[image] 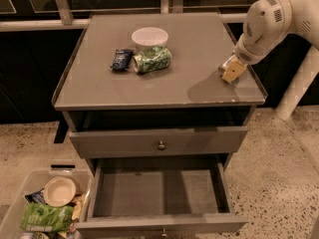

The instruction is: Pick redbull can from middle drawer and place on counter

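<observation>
The tan-tipped gripper [232, 69] is hanging at three o'clock over the flat, matte grey counter [199, 39]; its hold I cannot tell.

Matt grey counter [192, 41] – glossy white plastic arm [269, 20] – its pincer [233, 72] over the right rim

Arm [271, 26] is smooth off-white plastic; fat rounded joint housing just above the gripper [233, 69], with two small dark vent grilles on its shell; gripper itself tan, blocky, at the right rim of the counter [164, 86]; thick white tubular link behind.
</observation>
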Controlling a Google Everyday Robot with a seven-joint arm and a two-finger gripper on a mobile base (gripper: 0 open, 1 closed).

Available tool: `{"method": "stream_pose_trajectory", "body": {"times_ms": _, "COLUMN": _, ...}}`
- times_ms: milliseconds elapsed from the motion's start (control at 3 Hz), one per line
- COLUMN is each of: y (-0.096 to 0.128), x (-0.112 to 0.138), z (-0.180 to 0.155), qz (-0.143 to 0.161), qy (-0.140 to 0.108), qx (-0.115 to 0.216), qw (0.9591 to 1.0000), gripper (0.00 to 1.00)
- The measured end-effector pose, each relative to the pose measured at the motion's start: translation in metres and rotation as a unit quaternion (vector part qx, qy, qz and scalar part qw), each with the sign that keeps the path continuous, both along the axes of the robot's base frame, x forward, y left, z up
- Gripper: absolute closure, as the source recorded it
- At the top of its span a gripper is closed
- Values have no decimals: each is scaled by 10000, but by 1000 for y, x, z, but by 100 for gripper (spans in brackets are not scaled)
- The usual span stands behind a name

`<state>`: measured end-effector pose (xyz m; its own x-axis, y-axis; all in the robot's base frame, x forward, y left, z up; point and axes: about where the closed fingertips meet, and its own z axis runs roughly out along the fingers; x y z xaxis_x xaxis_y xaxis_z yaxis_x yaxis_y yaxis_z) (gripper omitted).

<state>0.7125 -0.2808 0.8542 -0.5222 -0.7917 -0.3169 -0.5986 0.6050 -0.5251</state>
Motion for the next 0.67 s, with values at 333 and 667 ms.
{"method": "stream_pose_trajectory", "body": {"times_ms": 333, "y": 0, "x": 0, "z": 0, "qz": 0, "qy": 0, "qx": 0, "qw": 10000, "gripper": 0}}
{"method": "stream_pose_trajectory", "body": {"times_ms": 667, "y": 0, "x": 0, "z": 0, "qz": 0, "qy": 0, "qx": 0, "qw": 10000, "gripper": 0}}
